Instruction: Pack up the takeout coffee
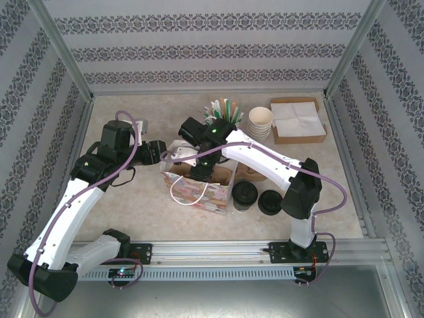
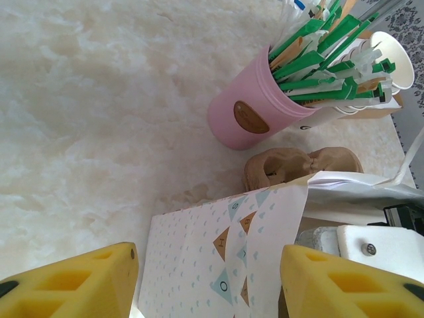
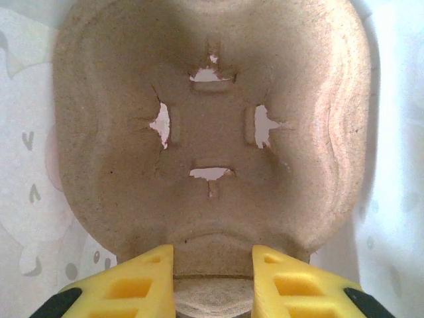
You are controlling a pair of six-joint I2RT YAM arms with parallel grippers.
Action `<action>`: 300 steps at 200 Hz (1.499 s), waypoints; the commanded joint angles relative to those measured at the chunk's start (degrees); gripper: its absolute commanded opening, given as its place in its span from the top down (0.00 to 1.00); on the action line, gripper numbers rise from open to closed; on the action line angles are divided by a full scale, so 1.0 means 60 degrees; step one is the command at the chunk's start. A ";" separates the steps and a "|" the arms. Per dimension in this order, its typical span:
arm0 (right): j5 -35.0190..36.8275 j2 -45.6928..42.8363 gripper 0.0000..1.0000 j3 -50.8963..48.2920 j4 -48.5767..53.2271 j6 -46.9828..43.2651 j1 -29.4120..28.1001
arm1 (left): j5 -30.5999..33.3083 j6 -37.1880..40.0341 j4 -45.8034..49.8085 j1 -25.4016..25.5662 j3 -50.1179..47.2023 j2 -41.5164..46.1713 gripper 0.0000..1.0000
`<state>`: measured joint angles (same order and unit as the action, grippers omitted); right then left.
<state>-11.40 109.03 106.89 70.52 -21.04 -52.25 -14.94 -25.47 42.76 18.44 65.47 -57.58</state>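
Observation:
The takeout coffee [image 1: 244, 194], a small cup with a round black lid, stands on the table just right of the patterned paper bag [image 1: 199, 189]. A brown pulp cup carrier [image 3: 212, 119] sits inside the bag. My right gripper [image 3: 213, 281] reaches down into the bag [image 1: 203, 169], its yellow fingers closed on the carrier's near ridge. My left gripper [image 2: 209, 278] hovers open at the bag's left side [image 1: 161, 152], with the bag's printed wall [image 2: 199, 265] between its widely spread fingers. The carrier's edge [image 2: 291, 165] sits below the bag's rim.
A low stack of loose black lids [image 1: 270, 201] lies right of the coffee. Behind the bag stand a pink cup of green stirrers [image 2: 245, 116], a stack of cream paper cups [image 1: 260, 121] and a cardboard box of napkins [image 1: 298, 120]. Metal frame posts border the table.

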 commanded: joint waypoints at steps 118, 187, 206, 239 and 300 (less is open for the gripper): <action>0.0244 0.0516 0.70 -0.0175 -0.0294 -0.0009 -0.0081 | 0.0042 0.0039 -0.0178 0.0119 0.0133 0.0090 0.42; 0.0244 0.0592 0.70 -0.0534 -0.0587 0.0005 -0.0125 | 0.0196 0.0089 -0.0061 0.0113 0.0287 0.0116 0.43; 0.0244 0.0649 0.70 -0.0600 -0.0635 0.0020 -0.0140 | 0.0277 0.0082 -0.0039 0.0120 0.0325 0.0148 0.43; 0.0216 0.0737 0.70 -0.0745 -0.0774 0.0040 -0.0143 | 0.0665 0.0078 0.0049 0.0113 0.0485 0.0200 0.43; 0.0159 0.1013 0.70 -0.0966 -0.1037 0.0061 -0.0154 | 0.1165 -0.0004 0.0239 0.0120 0.0810 0.0088 0.44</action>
<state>-10.35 113.75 102.21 65.06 -20.99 -52.75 -9.96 -25.50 42.87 18.44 68.20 -57.28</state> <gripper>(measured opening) 0.300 0.561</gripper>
